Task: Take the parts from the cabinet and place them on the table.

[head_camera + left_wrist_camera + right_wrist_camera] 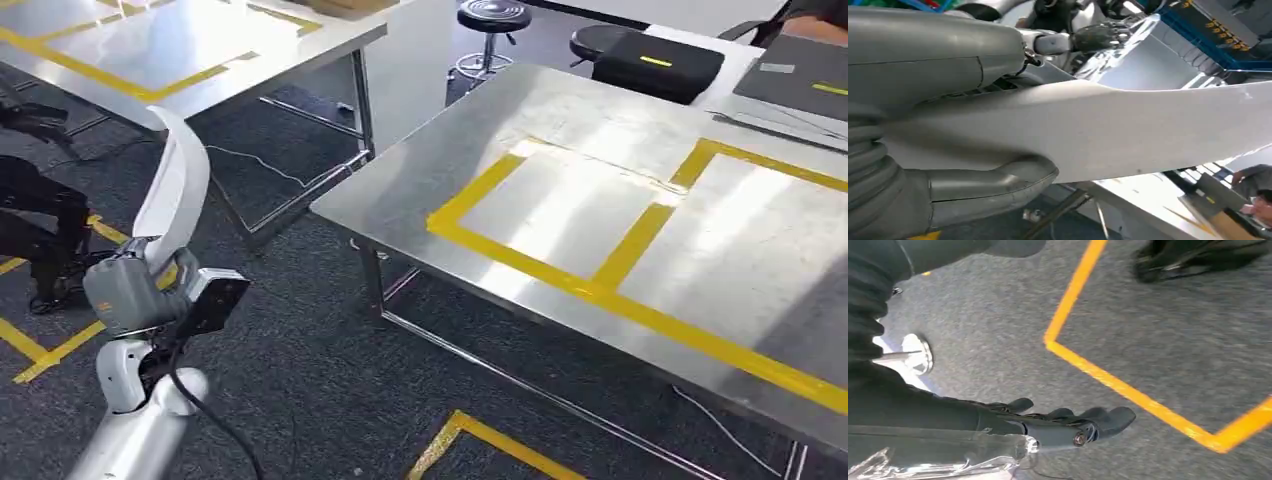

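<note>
A: Part (178,175), one, white, curved — at 9 o'clock in head view, over dark carpet (300,370), left of the steel table (560,130).

B: Held?

A: Yes. Left hand (948,130) grips it, thumb under, fingers wrapped over.

B: Right hand (1068,422)?

A: Hangs over carpet w/ yellow tape (1128,390); fingers slightly curled, nothing in them.

B: Table?

A: Two tape-marked boxes on top. Second table (200,50) at 11 o'clock, stool (493,20) at 12.

No text or label can be read
</note>
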Robot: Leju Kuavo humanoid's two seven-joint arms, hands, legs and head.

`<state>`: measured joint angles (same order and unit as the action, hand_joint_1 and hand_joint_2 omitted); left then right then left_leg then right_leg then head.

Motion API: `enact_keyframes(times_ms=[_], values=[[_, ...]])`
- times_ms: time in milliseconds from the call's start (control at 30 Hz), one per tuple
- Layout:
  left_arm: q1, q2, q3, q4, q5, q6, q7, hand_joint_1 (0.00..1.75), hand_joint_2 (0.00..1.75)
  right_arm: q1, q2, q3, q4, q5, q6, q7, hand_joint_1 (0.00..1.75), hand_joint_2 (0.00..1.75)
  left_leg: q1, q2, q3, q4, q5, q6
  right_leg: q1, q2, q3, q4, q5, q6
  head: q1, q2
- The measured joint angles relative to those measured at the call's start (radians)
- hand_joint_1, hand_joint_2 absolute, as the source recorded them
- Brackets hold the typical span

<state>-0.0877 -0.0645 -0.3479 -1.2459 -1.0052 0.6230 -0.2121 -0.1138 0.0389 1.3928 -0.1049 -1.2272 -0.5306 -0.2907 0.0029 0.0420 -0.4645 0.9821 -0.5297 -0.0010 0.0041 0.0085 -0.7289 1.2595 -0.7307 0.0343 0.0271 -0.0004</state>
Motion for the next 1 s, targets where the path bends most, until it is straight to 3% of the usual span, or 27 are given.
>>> enact_keyframes(times_ms=[33, 67, 100, 133, 167, 200, 233, 267, 300, 333, 367, 433, 467, 500, 533, 567, 600, 633, 700, 767, 800, 833, 867, 900, 933, 967, 1000], values=[[0.0, 0.0, 0.0, 0.0, 0.0, 0.0, 0.0, 1.75, 1.75, 0.002, 0.0, 0.0, 0.0, 0.0, 0.0, 0.0, 0.0, 1.75, -0.005, 0.01, 0.035, -0.005, -0.023, 0.001, 0.005, -0.006, -0.01, -0.051, 0.048, -0.011, 0.001, 0.0], [0.001, 0.0, 0.0, 0.0, 0.0, 0.0, 0.0, 1.75, 1.75, 0.006, 0.0, 0.0, 0.0, 0.0, 0.0, 0.0, 0.0, 1.75, -0.01, 0.02, 0.071, -0.013, -0.049, 0.002, 0.014, -0.025, -0.019, -0.122, 0.174, -0.03, 0.002, 0.0], [0.002, 0.002, 0.0, 0.003, 0.0, 0.0, 0.0, 1.75, 1.75, 0.011, -0.001, 0.001, 0.001, -0.002, 0.0, 0.0, 0.0, 1.75, -0.009, 0.027, 0.094, -0.018, -0.071, 0.004, 0.032, -0.075, -0.029, -0.19, 0.369, -0.056, -0.001, 0.0], [0.004, 0.002, -0.002, 0.007, 0.0, -0.002, 0.0, 1.75, 1.75, 0.014, -0.002, 0.002, 0.001, -0.002, 0.0, 0.0, 0.0, 1.75, -0.017, 0.024, 0.119, -0.018, -0.093, -0.001, 0.038, -0.082, -0.025, -0.206, 0.425, -0.052, -0.01, 0.0], [0.005, 0.001, -0.002, 0.007, 0.0, -0.002, 0.0, 1.75, 1.75, 0.009, -0.001, 0.003, 0.001, -0.003, 0.0, 0.002, 0.0, 1.75, -0.015, 0.037, 0.146, -0.04, -0.116, -0.007, 0.046, -0.064, -0.001, -0.198, 0.392, -0.043, -0.011, 0.0], [0.003, -0.004, 0.0, 0.004, 0.001, -0.001, 0.002, 1.75, 1.75, 0.004, -0.001, 0.003, 0.001, -0.002, 0.0, 0.002, 0.0, 1.75, -0.01, 0.04, 0.176, -0.041, -0.105, -0.014, 0.042, -0.046, 0.011, -0.207, 0.38, -0.045, -0.013, 0.0], [-0.005, -0.005, 0.0, 0.002, 0.001, 0.001, 0.001, 1.75, 1.75, -0.004, -0.001, 0.004, 0.001, -0.001, 0.0, 0.0, 0.0, 1.75, -0.008, 0.039, 0.16, 0.003, -0.067, -0.018, 0.044, -0.033, 0.028, -0.212, 0.363, -0.046, -0.008, 0.0], [-0.013, -0.006, -0.002, 0.002, 0.0, 0.001, 0.001, 1.75, 1.75, -0.013, -0.001, 0.004, 0.001, 0.0, 0.0, 0.0, 0.0, 1.75, -0.007, 0.039, 0.114, 0.08, -0.032, -0.025, 0.03, -0.021, 0.061, -0.216, 0.362, -0.051, -0.006, 0.0], [-0.014, -0.006, -0.003, 0.002, 0.0, 0.0, 0.0, 1.75, 1.75, -0.015, -0.002, 0.004, 0.001, 0.0, 0.0, 0.0, 0.0, 1.75, -0.009, 0.031, 0.064, 0.167, 0.012, -0.035, 0.029, -0.011, 0.082, -0.232, 0.345, -0.053, -0.012, 0.0], [-0.015, -0.006, -0.002, 0.002, 0.0, 0.002, 0.0, 1.75, 1.75, -0.016, -0.003, 0.004, 0.002, 0.0, -0.001, 0.0, 0.0, 1.75, -0.009, 0.007, 0.005, 0.234, 0.012, -0.04, 0.023, -0.001, 0.108, -0.242, 0.333, -0.053, -0.018, 0.0], [-0.011, -0.005, -0.002, 0.002, 0.0, 0.003, 0.0, 1.75, 1.75, -0.016, -0.004, 0.004, 0.002, 0.0, -0.001, 0.0, 0.0, 1.75, -0.004, -0.013, -0.056, 0.282, -0.027, -0.045, 0.017, 0.011, 0.133, -0.251, 0.319, -0.054, -0.014, 0.0], [-0.004, 0.0, -0.002, 0.003, 0.0, 0.001, 0.001, 1.75, 1.75, -0.015, -0.003, 0.004, 0.002, -0.001, -0.001, 0.0, 0.0, 1.75, 0.003, -0.029, -0.155, 0.306, -0.153, -0.05, 0.005, 0.044, 0.171, -0.258, 0.29, -0.045, -0.018, 0.0], [-0.004, 0.0, -0.002, 0.003, 0.0, 0.001, 0.001, 1.75, 1.75, -0.012, -0.003, 0.005, 0.002, -0.001, -0.001, 0.0, 0.0, 1.75, 0.005, -0.031, -0.193, 0.299, -0.193, -0.053, -0.002, 0.062, 0.188, -0.257, 0.275, -0.04, -0.019, 0.0], [-0.003, 0.001, -0.002, 0.003, 0.0, 0.001, 0.001, 1.75, 1.75, -0.009, -0.002, 0.005, 0.002, -0.001, 0.0, 0.0, 0.0, 1.75, 0.008, -0.032, -0.22, 0.275, -0.197, -0.057, -0.008, 0.079, 0.207, -0.257, 0.26, -0.036, -0.021, 0.0], [-0.003, 0.001, -0.002, 0.003, 0.0, 0.001, 0.001, 1.75, 1.75, -0.007, -0.002, 0.005, 0.002, -0.001, 0.0, 0.0, 0.0, 1.75, 0.011, -0.037, -0.234, 0.233, -0.164, -0.064, -0.015, 0.093, 0.226, -0.257, 0.244, -0.03, -0.02, 0.0], [0.0, 0.003, -0.002, 0.004, 0.0, 0.001, 0.001, 1.75, 1.75, -0.006, -0.002, 0.005, 0.002, -0.001, 0.0, 0.001, 0.0, 1.75, 0.014, -0.046, -0.23, 0.175, -0.081, -0.072, -0.023, 0.107, 0.257, -0.264, 0.227, -0.023, -0.019, 0.001], [0.003, 0.008, -0.002, 0.006, 0.0, 0.001, 0.001, 1.75, 1.75, -0.003, -0.002, 0.005, 0.002, 0.0, 0.0, 0.0, 0.0, 1.75, 0.023, -0.074, -0.23, 0.11, 0.076, -0.083, -0.024, 0.115, 0.261, -0.271, 0.211, -0.015, -0.028, -0.002], [0.002, 0.01, -0.002, 0.007, 0.0, 0.001, 0.001, 1.75, 1.75, -0.006, -0.002, 0.005, 0.002, 0.0, 0.0, 0.001, 0.0, 1.75, 0.032, -0.074, -0.252, 0.025, 0.155, -0.075, -0.027, 0.13, 0.288, -0.256, 0.197, -0.007, -0.049, -0.001], [0.0, 0.007, -0.007, 0.007, 0.001, 0.005, -0.024, 1.75, 1.75, -0.008, 0.0, 0.01, 0.002, 0.026, -0.005, 0.045, 0.0, 1.75, 0.025, -0.065, -0.244, 0.0, 0.144, -0.069, -0.027, 0.141, 0.309, -0.277, 0.14, 0.004, -0.051, -0.001], [-0.012, 0.004, -0.01, 0.0, 0.005, 0.018, -0.047, 1.75, 1.75, -0.012, 0.0, 0.022, 0.002, 0.051, -0.008, 0.076, 0.0, 1.75, 0.029, -0.065, -0.222, -0.015, 0.138, -0.056, -0.028, 0.133, 0.355, -0.319, 0.136, 0.016, -0.056, -0.002], [-0.011, 0.003, -0.015, 0.0, 0.005, 0.019, -0.054, 1.75, 1.75, -0.013, 0.0, 0.027, 0.002, 0.055, -0.009, 0.087, 0.0, 1.75, 0.031, -0.061, -0.202, -0.03, 0.169, -0.049, -0.028, 0.066, 0.361, -0.298, 0.134, 0.019, -0.055, -0.002], [-0.006, 0.006, -0.015, 0.0, 0.006, 0.021, -0.056, 1.75, 1.75, -0.015, 0.0, 0.032, 0.002, 0.056, -0.01, 0.094, 0.0, 1.75, 0.031, -0.054, -0.182, -0.033, 0.2, -0.035, -0.028, 0.023, 0.346, -0.243, 0.103, 0.024, -0.049, -0.002], [0.0, 0.007, -0.014, 0.002, 0.009, 0.022, -0.056, 1.75, 1.75, -0.016, 0.0, 0.034, 0.002, 0.057, -0.011, 0.098, 0.0, 1.75, 0.029, -0.049, -0.167, -0.029, 0.206, -0.027, -0.028, 0.004, 0.31, -0.164, 0.064, 0.029, -0.04, -0.002], [0.003, 0.009, -0.017, 0.003, 0.009, 0.022, -0.06, 1.75, 1.75, -0.02, 0.0, 0.037, 0.002, 0.057, -0.015, 0.103, 0.0, 1.75, 0.024, -0.04, -0.158, -0.022, 0.19, -0.019, -0.028, -0.001, 0.243, -0.066, 0.023, 0.034, -0.035, -0.002], [0.002, 0.009, -0.02, 0.004, 0.01, 0.023, -0.062, 1.75, 1.75, -0.021, 0.001, 0.041, 0.002, 0.058, -0.015, 0.104, 0.0, 1.75, 0.02, -0.039, -0.157, -0.021, 0.183, -0.016, -0.027, -0.001, 0.187, -0.008, 0.009, 0.036, -0.033, -0.002], [0.002, 0.009, -0.023, 0.004, 0.011, 0.023, -0.062, 1.75, 1.75, -0.021, 0.001, 0.044, 0.002, 0.058, -0.016, 0.106, 0.0, 1.75, 0.014, -0.039, -0.155, -0.02, 0.177, -0.013, -0.027, -0.001, 0.15, 0.002, 0.029, 0.034, -0.033, -0.002], [0.003, 0.009, -0.023, 0.004, 0.011, 0.023, -0.062, 1.75, 1.75, -0.021, 0.001, 0.047, 0.002, 0.058, -0.016, 0.107, 0.0, 1.75, 0.01, -0.039, -0.15, -0.02, 0.171, -0.012, -0.026, -0.001, 0.145, -0.03, 0.069, 0.031, -0.034, -0.002]])
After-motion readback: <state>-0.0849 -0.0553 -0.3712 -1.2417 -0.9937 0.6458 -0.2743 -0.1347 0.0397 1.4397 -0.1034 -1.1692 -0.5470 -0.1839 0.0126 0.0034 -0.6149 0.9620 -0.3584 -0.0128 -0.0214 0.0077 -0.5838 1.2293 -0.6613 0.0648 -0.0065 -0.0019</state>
